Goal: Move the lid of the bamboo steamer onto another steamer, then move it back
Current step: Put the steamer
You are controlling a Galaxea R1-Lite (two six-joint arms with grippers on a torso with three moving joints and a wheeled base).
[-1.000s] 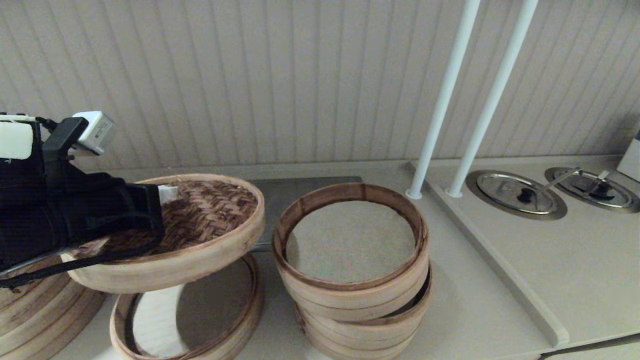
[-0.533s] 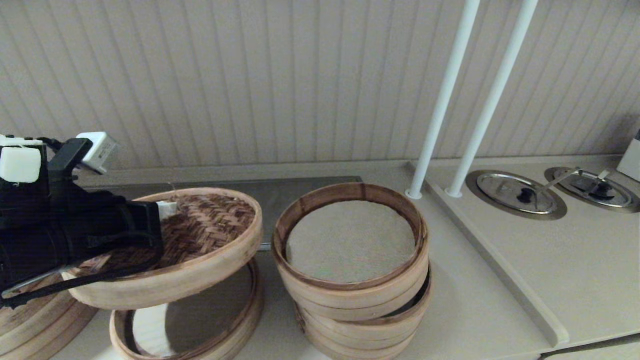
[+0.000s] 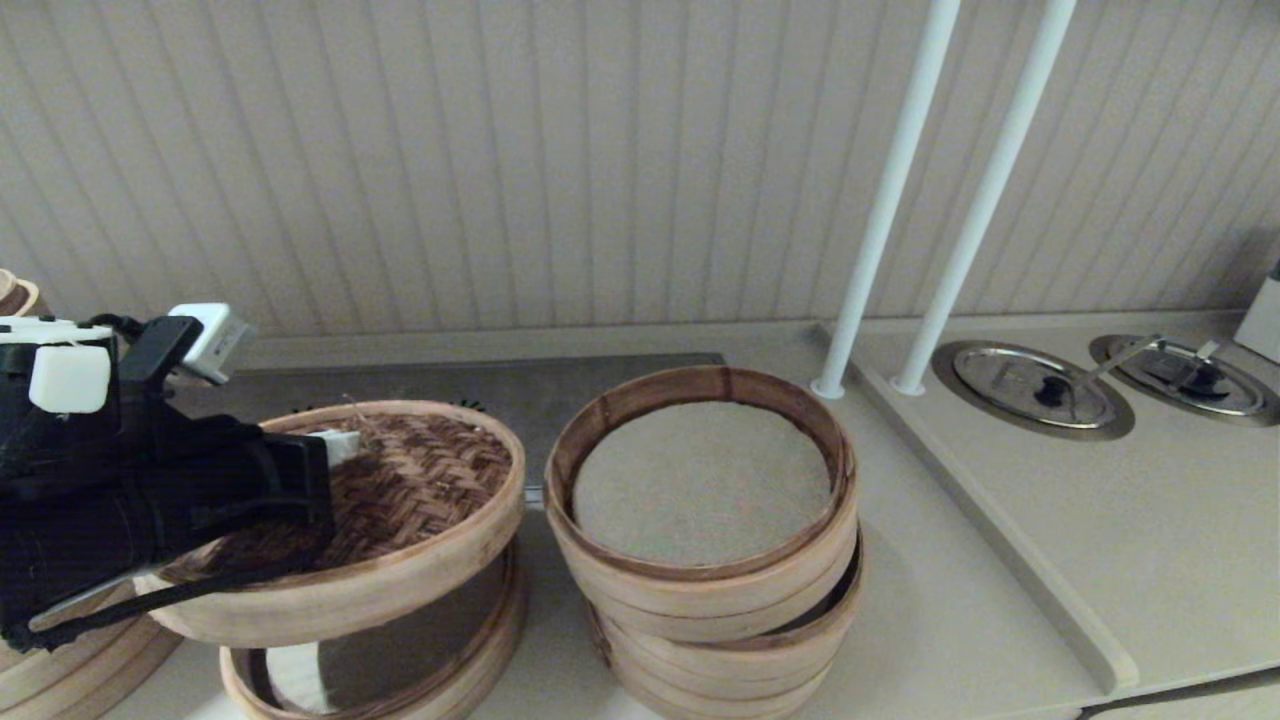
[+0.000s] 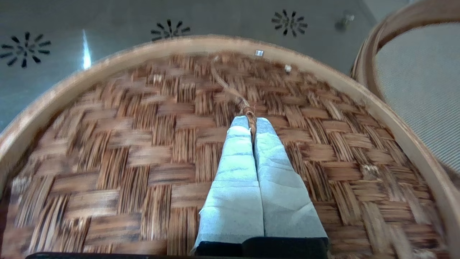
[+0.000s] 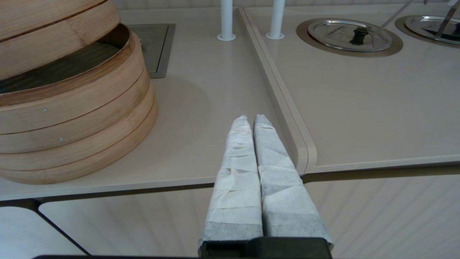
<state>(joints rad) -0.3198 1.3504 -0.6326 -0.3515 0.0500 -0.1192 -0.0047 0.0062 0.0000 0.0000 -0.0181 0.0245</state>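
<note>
The bamboo steamer lid (image 3: 420, 490), with a dark herringbone top and a pale rim, hangs tilted in the air at the left. My left gripper (image 3: 340, 443) is shut on its small knot loop (image 4: 250, 117), white padded fingers (image 4: 233, 162) pinching the loop over the woven top (image 4: 143, 144). Directly below the lid sits the single low tray (image 3: 500, 620), its white liner (image 3: 295, 685) partly showing; a gap separates lid and tray. My right gripper (image 5: 250, 120) is shut on nothing, low over the counter's front edge, out of the head view.
A multi-tier steamer stack (image 3: 700, 600) with a greyish liner stands right beside the lid. Another big stack (image 3: 60, 670) shows at the far left under my arm. Two white poles (image 3: 880, 200) and round steel lids (image 3: 1030, 385) sit to the right, the lids beyond a raised counter step (image 3: 1000, 540).
My left arm has come down with the lid, closing the gap above the low tray. The right arm has not moved.
</note>
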